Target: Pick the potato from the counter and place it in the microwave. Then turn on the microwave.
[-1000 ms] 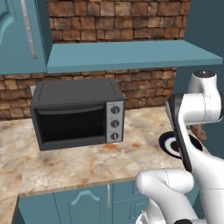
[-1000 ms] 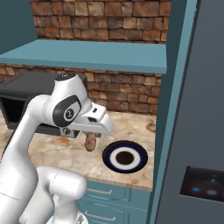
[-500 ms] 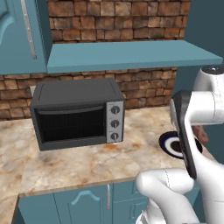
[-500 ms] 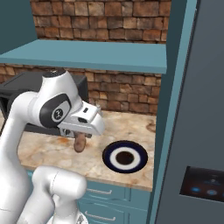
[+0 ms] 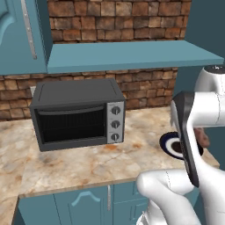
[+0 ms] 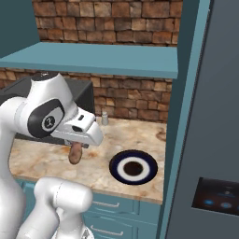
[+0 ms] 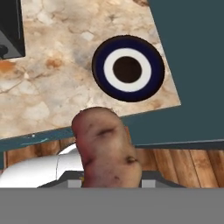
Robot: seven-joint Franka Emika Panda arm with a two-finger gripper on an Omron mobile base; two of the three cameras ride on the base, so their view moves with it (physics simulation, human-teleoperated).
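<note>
The potato [image 6: 75, 153] is gripped in the closed jaws, held in the air above the table [image 6: 112, 140] near its front edge; its long axis runs out along the jaws; a blue-and-white plate [image 6: 133, 167] lies on the table just beyond it.

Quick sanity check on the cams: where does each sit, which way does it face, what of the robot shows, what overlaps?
Left base view: behind-left, faces the toaster oven on the counter; white arm at right.
Right base view: behind-right, faces the plate and tall grey panel; arm at left, pincer shut on the potato.
Hand view: looks down past the potato at plate and counter edge.
Shared: plate, counter, potato.
</note>
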